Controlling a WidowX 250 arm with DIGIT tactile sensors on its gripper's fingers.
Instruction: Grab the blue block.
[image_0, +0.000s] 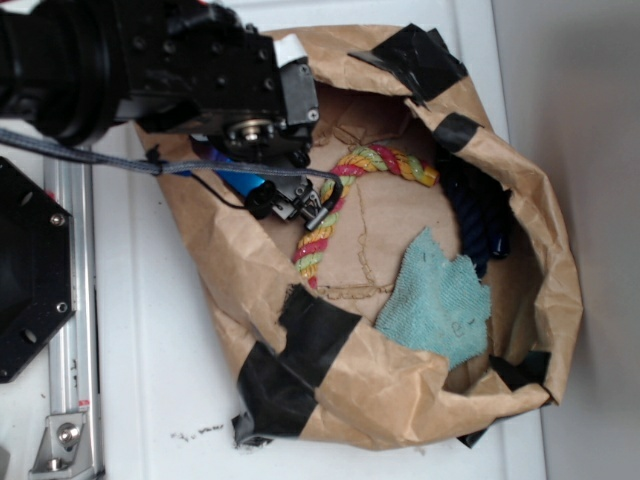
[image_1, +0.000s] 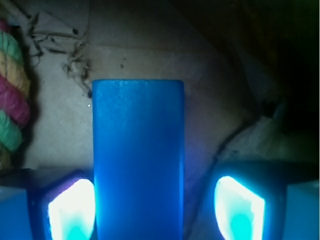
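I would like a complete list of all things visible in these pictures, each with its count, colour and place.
blue block: one, bright blue, between the gripper fingers, on the bag floor.
multicoloured rope: one, yellow, pink and green, curved across the bag's middle.
navy rope: one, dark blue, by the bag's right wall.
teal cloth: one, teal, frayed, lower right inside the bag.
paper bag: one, brown, patched with black tape, lying open on the white surface.
gripper: one, black arm entering from upper left; fingers apart, straddling the block, right one clear of it.
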